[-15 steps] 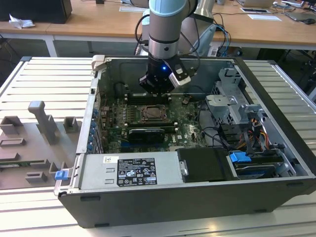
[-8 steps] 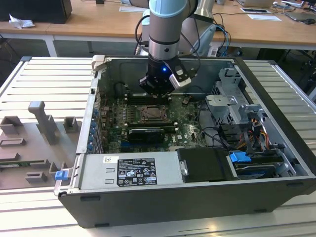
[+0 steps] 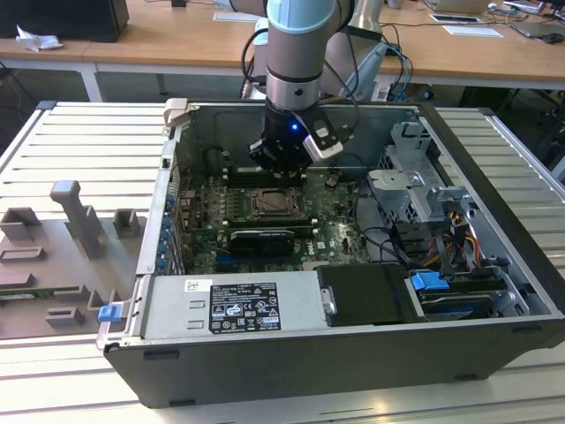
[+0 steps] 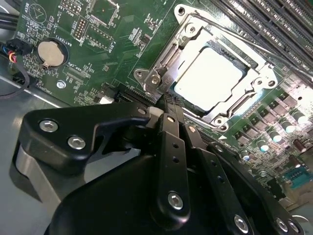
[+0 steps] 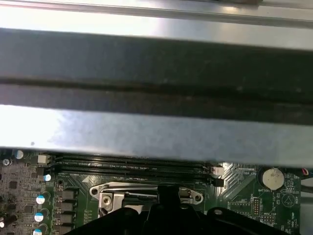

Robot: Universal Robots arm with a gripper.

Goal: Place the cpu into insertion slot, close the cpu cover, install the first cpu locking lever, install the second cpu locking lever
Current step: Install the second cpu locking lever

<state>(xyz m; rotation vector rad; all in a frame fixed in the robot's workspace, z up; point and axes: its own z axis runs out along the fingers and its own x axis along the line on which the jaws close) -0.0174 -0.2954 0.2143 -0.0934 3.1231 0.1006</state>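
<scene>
- An open computer case [image 3: 494, 265] lies on a slatted metal table [image 3: 79, 141], its green motherboard [image 3: 340, 231] exposed.
- The arm's gripper [image 4: 168, 110] hangs low over the board's far side, fingers [image 4: 168, 128] pressed together beside the socket's edge, pinching nothing visible.
- The cpu cover [image 4: 259, 84] lies closed over the insertion slot [image 3: 275, 202].
- The cpu [image 4: 209, 78] sits inside, silvery top showing through the window.
</scene>
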